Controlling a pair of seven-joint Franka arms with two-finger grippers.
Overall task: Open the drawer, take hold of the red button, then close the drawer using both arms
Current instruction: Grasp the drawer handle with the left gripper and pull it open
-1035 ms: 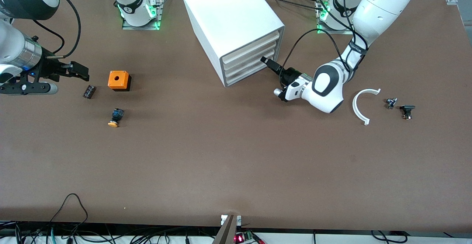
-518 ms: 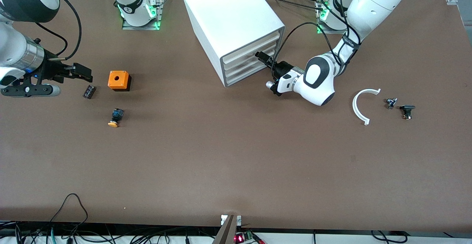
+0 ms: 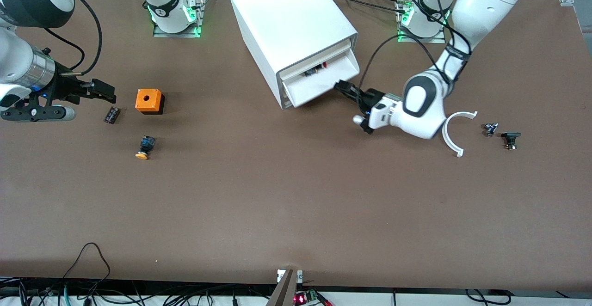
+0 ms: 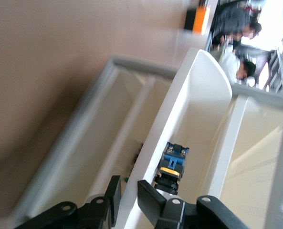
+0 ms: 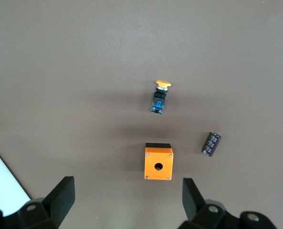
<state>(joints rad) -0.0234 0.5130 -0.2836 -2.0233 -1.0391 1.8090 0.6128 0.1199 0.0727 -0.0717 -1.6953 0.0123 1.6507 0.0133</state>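
The white cabinet (image 3: 286, 19) stands at the middle of the table's robot side. One drawer (image 3: 323, 83) is pulled partway out. My left gripper (image 3: 344, 88) is shut on the drawer's front wall, one finger on each side of it, as the left wrist view (image 4: 127, 200) shows. A small dark button with a red cap (image 3: 319, 69) lies in the drawer. In the left wrist view it shows as a small part (image 4: 172, 162) with blue, yellow and black pieces. My right gripper (image 3: 104, 91) is open and empty over the table beside the orange cube (image 3: 149, 100), and also shows in the right wrist view (image 5: 127, 191).
A yellow-orange-capped button (image 3: 145, 147) and a black cylinder (image 3: 111, 114) lie near the orange cube (image 5: 158, 162). A white curved piece (image 3: 451, 132) and two small dark parts (image 3: 490, 129) (image 3: 510, 138) lie toward the left arm's end.
My left gripper reached the drawer front, closed on it and pulled the drawer out toward the front camera. The right arm has barely moved.
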